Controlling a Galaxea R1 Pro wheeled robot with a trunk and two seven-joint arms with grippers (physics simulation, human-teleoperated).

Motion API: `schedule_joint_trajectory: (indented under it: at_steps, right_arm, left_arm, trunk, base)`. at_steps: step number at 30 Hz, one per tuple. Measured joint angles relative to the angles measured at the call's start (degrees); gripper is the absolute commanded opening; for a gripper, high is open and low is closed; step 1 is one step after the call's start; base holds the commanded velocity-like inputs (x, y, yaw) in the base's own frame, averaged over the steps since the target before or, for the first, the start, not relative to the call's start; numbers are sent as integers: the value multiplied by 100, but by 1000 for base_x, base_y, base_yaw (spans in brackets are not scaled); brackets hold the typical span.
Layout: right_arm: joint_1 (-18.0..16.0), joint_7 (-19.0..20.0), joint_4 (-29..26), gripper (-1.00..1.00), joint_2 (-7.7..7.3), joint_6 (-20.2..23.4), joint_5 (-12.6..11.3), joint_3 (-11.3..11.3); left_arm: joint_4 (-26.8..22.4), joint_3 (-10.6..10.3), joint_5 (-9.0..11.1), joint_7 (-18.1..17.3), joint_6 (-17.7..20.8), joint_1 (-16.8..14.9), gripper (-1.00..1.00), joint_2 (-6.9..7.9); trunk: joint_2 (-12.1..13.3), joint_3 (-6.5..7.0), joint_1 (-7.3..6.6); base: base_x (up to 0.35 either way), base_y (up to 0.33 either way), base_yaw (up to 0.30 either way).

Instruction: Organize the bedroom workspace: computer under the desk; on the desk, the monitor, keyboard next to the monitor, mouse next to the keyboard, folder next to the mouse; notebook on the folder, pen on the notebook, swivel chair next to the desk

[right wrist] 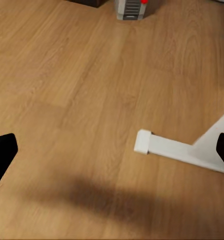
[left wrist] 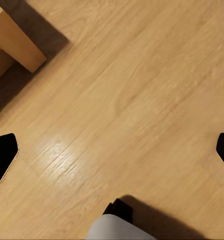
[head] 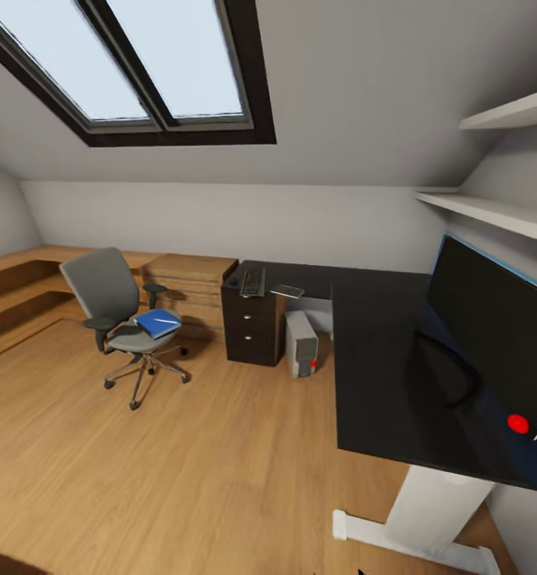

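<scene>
Two sets of fingers, left (left wrist: pixel 112 150) and right (right wrist: pixel 112 150), spread wide over bare oak floor (head: pixel 180 463), carrying nothing, presumably parked for driving. Blue folder (head: pixel 157 323) on swivel chair (head: pixel 113 307) seat at ten o'clock, awaiting transfer. Keyboard (head: pixel 252 281) on surface (head: pixel 380 359) at twelve; computer (head: pixel 302 343) beneath; monitor (head: pixel 492 339) at three. No readable writing anywhere.
</scene>
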Motion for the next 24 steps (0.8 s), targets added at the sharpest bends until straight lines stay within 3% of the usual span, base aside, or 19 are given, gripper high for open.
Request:
schedule_joint_trajectory:
  at_steps: [15,19,24]
  right_arm:
    - [0,4,0,100,0,0,3,0]
    - [0,3,0,100,-8,0,4,0]
    - [0,4,1,100,-14,-5,22,3]
  left_arm:
    - [100,-10,-38,1,-132,0,100,-114]
    - [105,-4,-172,3,-168,0,100,-122]
    - [106,-3,-196,2,-175,-1,100,-121]
  trunk:
    - [0,-106,0]
    - [-1,-122,0]
    - [-1,-125,0]
  base:
    - [264,237,166]
    - [267,235,60]
    - [269,233,9]
